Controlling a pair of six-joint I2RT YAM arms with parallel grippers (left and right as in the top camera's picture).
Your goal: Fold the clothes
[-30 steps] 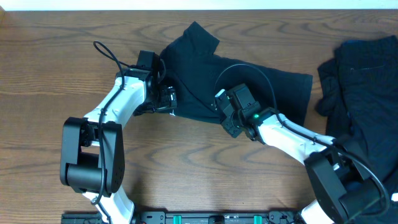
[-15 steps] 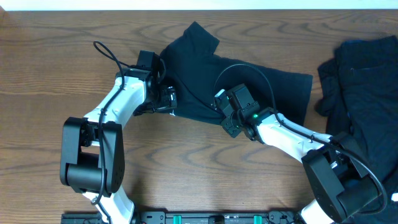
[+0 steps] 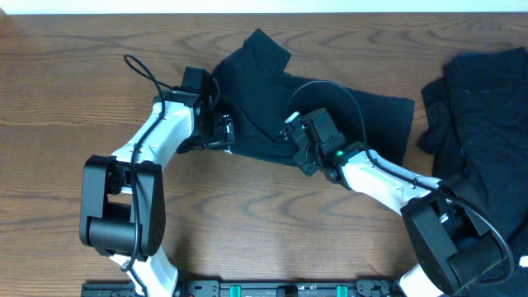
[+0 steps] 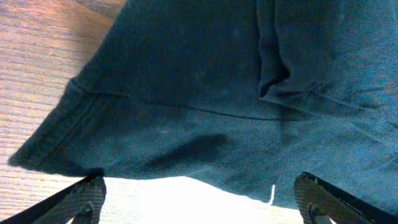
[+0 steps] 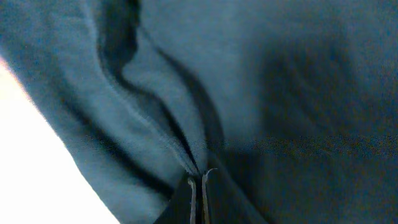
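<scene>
The dark navy T-shirt (image 3: 264, 91) lies partly folded at the middle of the wooden table. My left gripper (image 3: 227, 132) is open at the shirt's left edge. In the left wrist view its fingers (image 4: 201, 199) are spread wide over the shirt's hem (image 4: 186, 93). My right gripper (image 3: 295, 153) is at the shirt's near edge. In the right wrist view its fingers (image 5: 200, 182) are shut on a raised fold of the shirt (image 5: 280, 74).
A pile of other dark clothes (image 3: 487, 107) lies at the table's right edge. Bare wood (image 3: 66, 91) shows to the left and along the front. A black cable loops over the right arm above the shirt.
My right gripper has shifted slightly toward the table's far side and has just closed on the shirt fold. The left arm has not moved.
</scene>
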